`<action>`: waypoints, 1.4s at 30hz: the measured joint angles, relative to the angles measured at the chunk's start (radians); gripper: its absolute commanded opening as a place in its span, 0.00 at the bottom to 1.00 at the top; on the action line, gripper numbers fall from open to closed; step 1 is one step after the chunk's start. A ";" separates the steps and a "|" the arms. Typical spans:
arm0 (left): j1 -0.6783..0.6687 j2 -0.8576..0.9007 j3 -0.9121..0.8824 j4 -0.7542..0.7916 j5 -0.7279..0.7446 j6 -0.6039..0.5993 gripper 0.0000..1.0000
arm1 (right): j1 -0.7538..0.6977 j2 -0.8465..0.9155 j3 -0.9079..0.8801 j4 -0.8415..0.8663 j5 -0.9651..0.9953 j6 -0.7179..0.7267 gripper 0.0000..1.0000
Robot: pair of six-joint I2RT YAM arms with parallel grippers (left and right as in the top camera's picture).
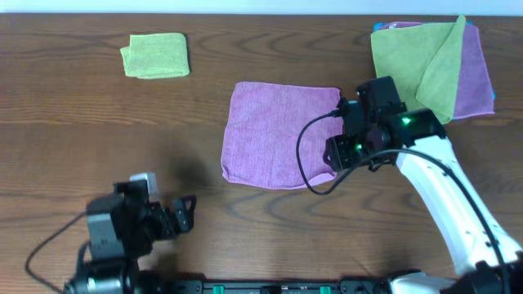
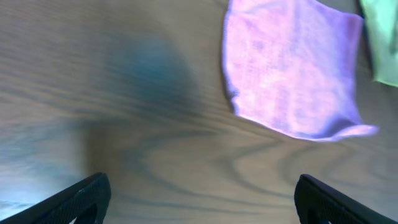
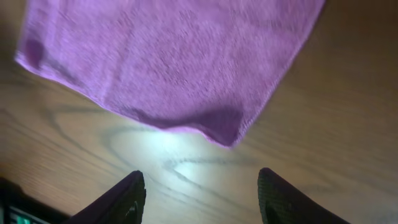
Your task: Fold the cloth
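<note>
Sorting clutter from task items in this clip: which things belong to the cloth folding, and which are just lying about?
In the job:
purple cloth, spread flat
right pincer, open just off its corner
left pincer, open over bare wood

Lying about:
folded green cloth, far left
pile of green and purple cloths, far right

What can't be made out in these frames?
Flat purple microfibre cloth: near right corner, overhead, hidden under the right arm.
Stack of cloths, green over purple: overhead, lower layers covered; count unclear.
Left wrist view: blurred; weave unreadable.
Both jaws' tips: wrist views, cut by bottom edge.
</note>
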 measured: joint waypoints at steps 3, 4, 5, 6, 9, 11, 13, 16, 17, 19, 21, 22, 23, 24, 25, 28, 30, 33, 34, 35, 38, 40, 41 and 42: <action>-0.037 0.204 0.143 0.001 0.067 -0.006 0.95 | -0.003 -0.063 -0.090 0.077 -0.040 0.005 0.59; -0.044 0.232 0.166 0.005 0.078 -0.008 0.95 | -0.005 -0.078 -0.114 0.087 -0.048 0.007 0.59; -0.055 0.282 0.197 0.004 0.099 -0.010 0.96 | -0.012 -0.105 -0.156 0.121 -0.067 0.013 0.59; -0.074 0.355 0.246 0.013 0.140 -0.014 0.95 | -0.025 -0.139 -0.211 0.155 -0.089 0.021 0.60; -0.089 0.464 0.293 0.048 0.222 -0.039 0.95 | -0.083 -0.240 -0.341 0.217 -0.137 0.054 0.64; -0.091 0.520 0.298 0.078 0.257 -0.079 0.95 | -0.122 -0.301 -0.402 0.232 -0.159 0.074 0.66; -0.091 0.571 0.298 0.104 0.279 -0.126 0.95 | -0.165 -0.359 -0.452 0.236 -0.177 0.099 0.67; -0.091 0.640 0.298 0.138 0.298 -0.169 0.96 | -0.207 -0.412 -0.491 0.238 -0.195 0.128 0.69; -0.091 0.662 0.298 0.150 0.302 -0.181 0.95 | -0.216 -0.422 -0.497 0.238 -0.200 0.136 0.69; -0.091 0.711 0.298 0.175 0.306 -0.201 0.95 | -0.231 -0.435 -0.504 0.239 -0.212 0.151 0.69; -0.091 0.760 0.298 0.198 0.310 -0.221 0.95 | -0.234 -0.437 -0.504 0.242 -0.219 0.162 0.70; -0.091 0.790 0.298 0.211 0.311 -0.230 0.95 | -0.235 -0.437 -0.504 0.244 -0.221 0.170 0.70; -0.091 0.817 0.298 0.220 0.313 -0.235 0.95 | -0.235 -0.437 -0.504 0.246 -0.224 0.177 0.70; -0.091 0.846 0.298 0.233 0.314 -0.241 0.95 | -0.235 -0.437 -0.504 0.251 -0.226 0.185 0.70; -0.091 0.875 0.298 0.243 0.316 -0.245 0.95 | -0.235 -0.437 -0.504 0.258 -0.227 0.194 0.70; -0.091 0.961 0.298 0.280 0.321 -0.261 0.95 | -0.235 -0.437 -0.505 0.274 -0.235 0.218 0.70; -0.091 1.009 0.298 0.301 0.325 -0.266 0.95 | -0.235 -0.437 -0.505 0.282 -0.240 0.232 0.71; -0.091 1.084 0.298 0.338 0.343 -0.279 0.95 | -0.235 -0.437 -0.505 0.288 -0.245 0.246 0.71; -0.091 1.101 0.298 0.350 0.349 -0.284 0.96 | -0.235 -0.437 -0.505 0.288 -0.246 0.251 0.70; -0.092 1.123 0.298 0.363 0.355 -0.289 0.95 | -0.235 -0.437 -0.505 0.288 -0.247 0.254 0.71; -0.100 1.175 0.298 0.411 0.377 -0.310 0.95 | -0.235 -0.437 -0.505 0.289 -0.250 0.259 0.71; -0.109 1.205 0.298 0.447 0.393 -0.325 0.95 | -0.235 -0.437 -0.505 0.289 -0.253 0.261 0.71; -0.116 1.220 0.298 0.462 0.403 -0.335 0.95 | -0.235 -0.437 -0.505 0.289 -0.253 0.262 0.71; -0.122 1.231 0.299 0.477 0.418 -0.343 0.95 | -0.235 -0.437 -0.505 0.289 -0.253 0.262 0.71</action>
